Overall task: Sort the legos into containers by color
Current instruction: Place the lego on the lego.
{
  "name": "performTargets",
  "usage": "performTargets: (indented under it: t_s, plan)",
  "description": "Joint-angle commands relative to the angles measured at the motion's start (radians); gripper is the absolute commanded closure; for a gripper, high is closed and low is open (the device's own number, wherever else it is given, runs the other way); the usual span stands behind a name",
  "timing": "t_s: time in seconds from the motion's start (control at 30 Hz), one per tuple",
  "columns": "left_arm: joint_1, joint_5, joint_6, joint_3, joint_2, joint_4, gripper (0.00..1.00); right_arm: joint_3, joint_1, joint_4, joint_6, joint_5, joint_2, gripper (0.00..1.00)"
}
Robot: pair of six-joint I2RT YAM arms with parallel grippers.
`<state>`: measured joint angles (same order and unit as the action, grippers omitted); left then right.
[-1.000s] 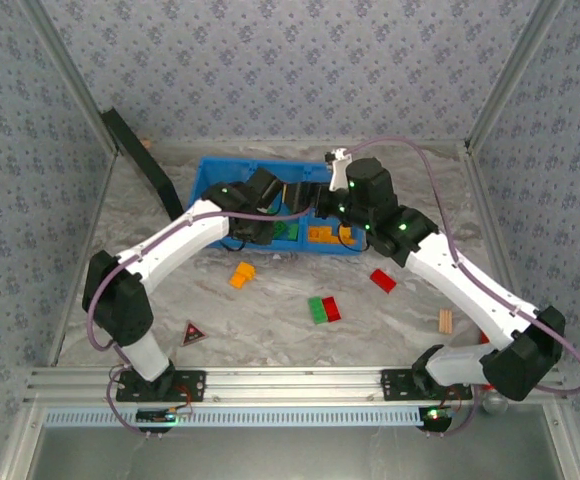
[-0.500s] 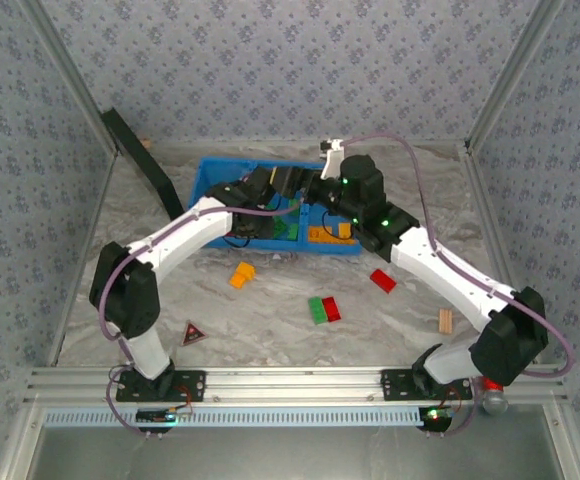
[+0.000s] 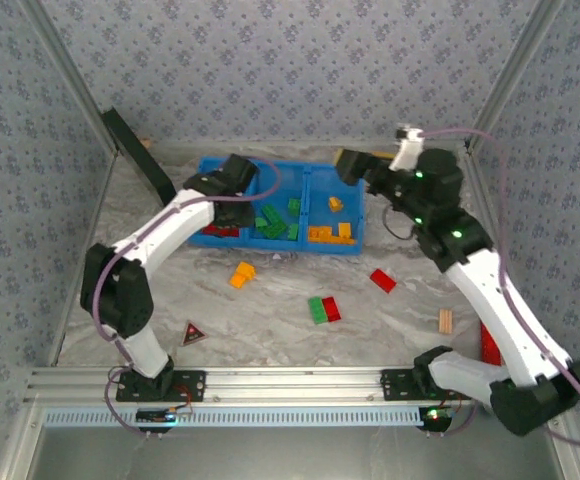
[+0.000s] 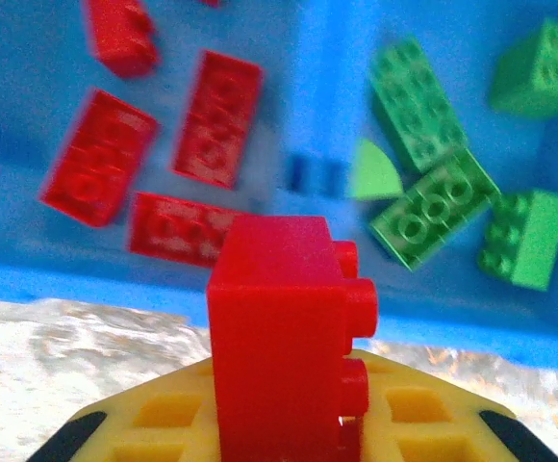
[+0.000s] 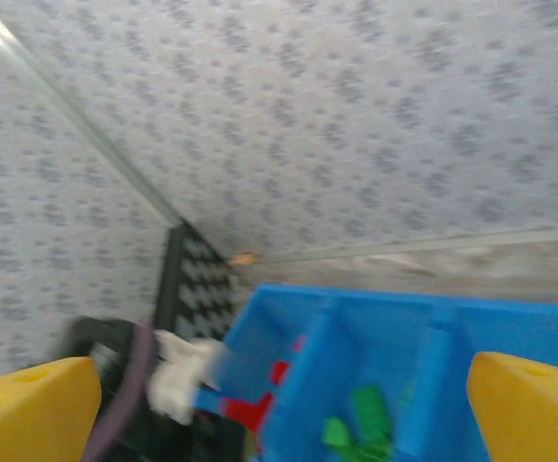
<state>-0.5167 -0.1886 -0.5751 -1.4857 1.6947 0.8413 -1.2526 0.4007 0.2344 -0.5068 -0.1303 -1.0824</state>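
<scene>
My left tool [image 3: 233, 174] is clenched on a red brick [image 4: 277, 337]. It hangs over the left compartment [image 4: 29, 106] of the blue bin [image 3: 306, 198] because the other reds [image 4: 216, 115] lie there, so I judge a drop here would match colour. Next along, the middle compartment holds the greens [image 3: 275, 222] and the right one the orange bricks [image 3: 328, 233]. My right tool [image 3: 354, 166] hovers by the bin's far right corner, spread wide and empty, out of the way. On the desk [image 3: 270, 335], an orange brick [image 3: 241, 274], a green-and-red pair [image 3: 323, 309] and a red one [image 3: 382, 280] await sorting.
</scene>
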Motion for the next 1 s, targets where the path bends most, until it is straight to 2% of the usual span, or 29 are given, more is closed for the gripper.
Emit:
performTargets:
  t_s: [0.0, 0.1, 0.2, 0.33, 0.57, 0.7, 0.83, 0.97]
  plan:
    - [0.054, -0.001, 0.043, -0.049, -0.053, 0.017, 0.93, 0.080, -0.045, 0.281, 0.084, -0.032, 0.066, 0.02]
    - [0.088, 0.009, 0.055, -0.064, -0.020, 0.002, 0.93, 0.195, -0.048, 0.321, 0.091, -0.095, 0.091, 0.07]
    - [0.121, 0.025, 0.058, -0.077, 0.026, -0.019, 0.94, 0.289, -0.008, 0.323, 0.122, -0.150, 0.081, 0.13]
    - [0.160, 0.050, 0.058, -0.105, 0.111, -0.040, 0.94, 0.347, 0.111, 0.359, 0.172, -0.090, 0.022, 0.13]
    - [0.181, 0.075, 0.061, -0.196, 0.279, -0.045, 0.92, 0.363, 0.312, 0.359, 0.151, 0.009, -0.146, 0.13]
    - [0.181, 0.087, 0.060, -0.237, 0.342, -0.043, 0.86, 0.344, 0.408, 0.346, 0.162, 0.058, -0.249, 0.14]
    - [0.181, 0.091, 0.058, -0.254, 0.369, -0.036, 0.78, 0.310, 0.454, 0.316, 0.184, 0.061, -0.341, 0.14]
    - [0.182, 0.083, 0.061, -0.255, 0.366, -0.028, 0.58, 0.281, 0.479, 0.313, 0.204, 0.050, -0.417, 0.14]
